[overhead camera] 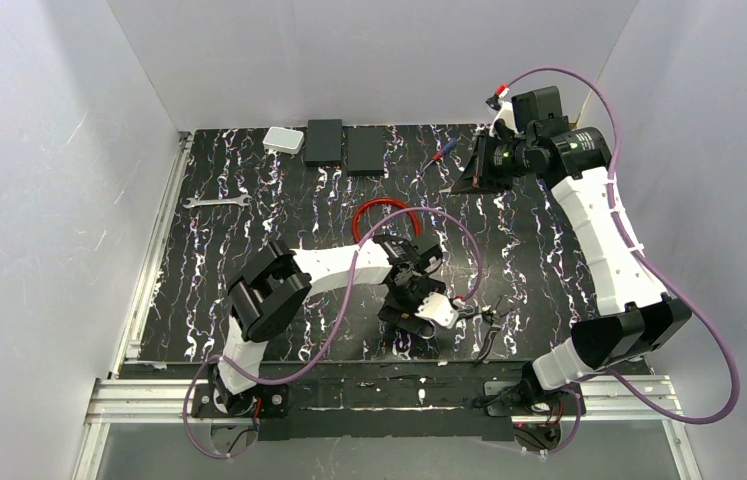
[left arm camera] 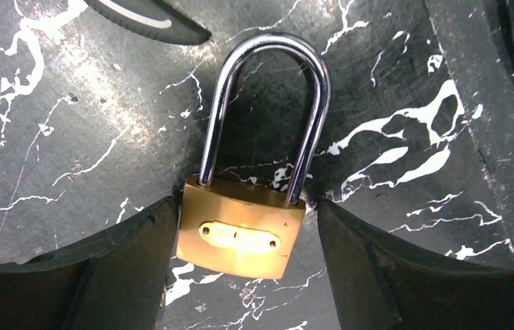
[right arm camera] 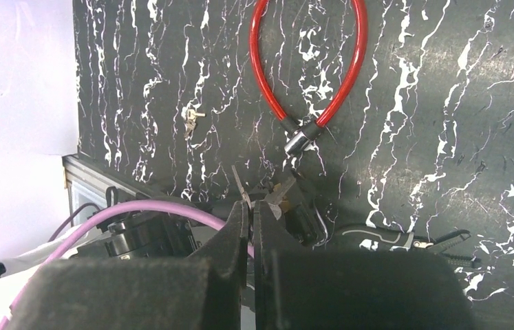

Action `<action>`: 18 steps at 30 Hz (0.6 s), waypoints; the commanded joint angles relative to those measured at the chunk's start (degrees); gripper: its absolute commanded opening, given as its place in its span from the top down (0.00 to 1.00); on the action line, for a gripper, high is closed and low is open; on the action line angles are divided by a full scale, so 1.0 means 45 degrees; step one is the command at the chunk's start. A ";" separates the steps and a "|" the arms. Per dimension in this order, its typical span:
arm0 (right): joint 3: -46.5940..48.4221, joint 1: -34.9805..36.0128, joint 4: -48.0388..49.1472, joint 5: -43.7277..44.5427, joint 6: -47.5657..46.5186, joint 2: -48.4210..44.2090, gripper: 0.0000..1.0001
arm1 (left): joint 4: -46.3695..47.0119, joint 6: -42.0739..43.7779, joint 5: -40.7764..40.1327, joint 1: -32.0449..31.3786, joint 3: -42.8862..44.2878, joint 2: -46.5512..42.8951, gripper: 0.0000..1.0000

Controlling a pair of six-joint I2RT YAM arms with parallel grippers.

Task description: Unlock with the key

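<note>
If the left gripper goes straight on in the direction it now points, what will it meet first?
The left gripper would probably meet the brass padlock, lying flat between its open fingers; those would reach the table beside it. Depth is unclear.

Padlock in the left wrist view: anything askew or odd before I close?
Slightly: the padlock lies a little rotated between the left gripper fingers, closer to one side. Its shackle is closed; no damage shows.
</note>
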 commanded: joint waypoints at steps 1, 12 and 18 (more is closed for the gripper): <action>0.0561 -0.0062 -0.0273 -0.0377 -0.0301 0.0044 0.99 | -0.0706 -0.0431 0.0716 -0.0032 0.0196 0.0792 0.33; 0.0601 -0.0083 -0.0259 -0.0352 -0.0330 0.0215 0.99 | -0.1118 -0.2182 0.0397 0.0086 -0.0136 0.0624 0.84; 0.1175 -0.0083 -0.0075 -0.0226 -0.0405 0.0694 0.99 | 0.0571 -0.4321 0.0006 0.0463 -0.1504 -0.1393 0.92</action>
